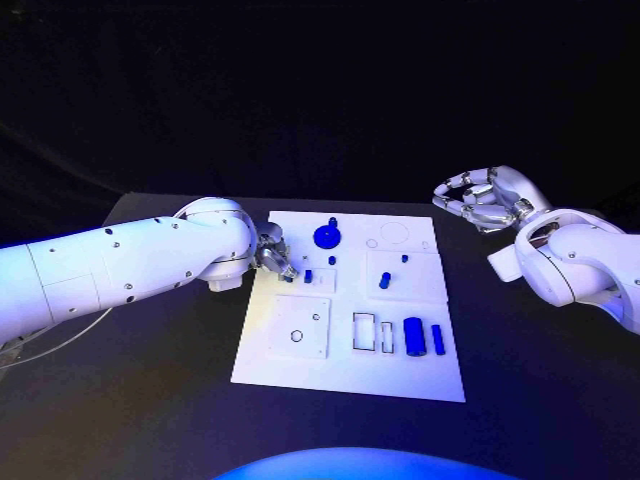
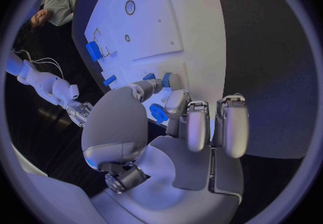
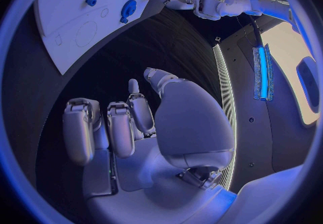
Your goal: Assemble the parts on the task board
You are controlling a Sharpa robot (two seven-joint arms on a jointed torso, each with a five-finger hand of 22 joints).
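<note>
The white task board (image 1: 349, 362) lies in the middle of the black table. My left hand (image 1: 274, 254) reaches over the board's left edge, and its thumb and a finger hover beside a small blue part (image 1: 309, 275) (image 2: 166, 79) while the other fingers (image 2: 232, 127) curl in. A round blue part (image 1: 327, 236) (image 2: 158, 113) stands just beyond it. More blue parts are on the board: a peg (image 1: 384, 280), a cylinder (image 1: 414, 336) and a thin bar (image 1: 437, 338). My right hand (image 1: 486, 200) (image 3: 134, 121) hangs off the board's far right corner, fingers curled, holding nothing.
The board has a raised square plate (image 1: 301, 327) with ring holes at its near left and outlined slots (image 1: 365, 332) beside the cylinder. Bare black table (image 1: 551, 390) surrounds the board. My left arm (image 1: 118, 270) crosses the table's left side.
</note>
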